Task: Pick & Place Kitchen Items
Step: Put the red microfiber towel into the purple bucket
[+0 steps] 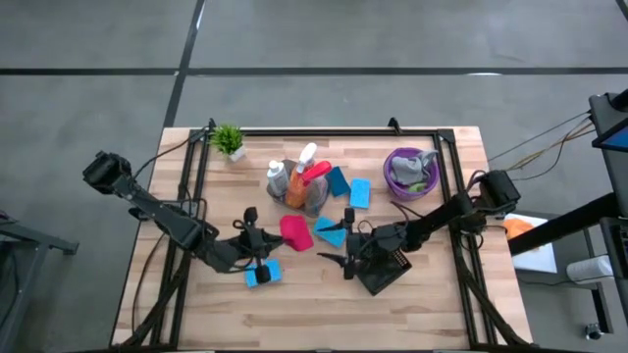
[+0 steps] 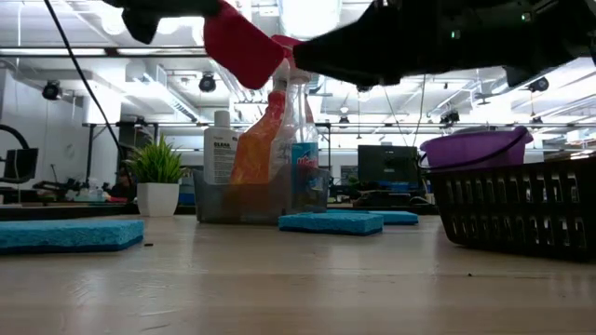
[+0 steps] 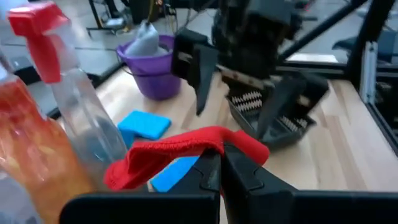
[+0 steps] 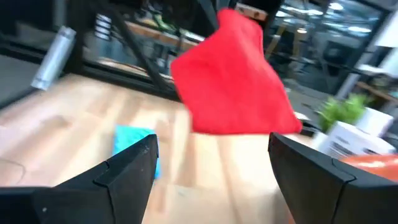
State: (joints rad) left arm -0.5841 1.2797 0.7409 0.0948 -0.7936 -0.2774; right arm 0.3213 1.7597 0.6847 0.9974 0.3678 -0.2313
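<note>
My left gripper (image 1: pixel 273 236) is shut on a red cloth (image 1: pixel 296 232) that hangs above the table's middle (image 2: pixel 244 42). My right gripper (image 1: pixel 341 240) stands open just to the right of the cloth, facing it; the red cloth (image 4: pixel 233 81) fills the space ahead of its fingers without touching them. Bottles (image 1: pixel 294 181) stand grouped behind the cloth. Blue sponges (image 1: pixel 263 275) (image 1: pixel 332 232) (image 1: pixel 360 193) lie flat on the table. A purple bowl (image 1: pixel 412 169) holds grey and green cloths. My left gripper pinches the red cloth by a folded edge (image 3: pixel 214 144) between its two fingertips. The fingers come nearly level from the table's left. The cloth is lifted clear of the table and sags slack to one side of the fingers (image 3: pixel 134 168).
A black basket (image 1: pixel 385 273) sits under my right arm near the front right. A small potted plant (image 1: pixel 229 140) stands at the far left. Black frame rails (image 1: pixel 196 186) run along the table's left, far and right sides. Bare wood lies along the near edge (image 1: pixel 314 319).
</note>
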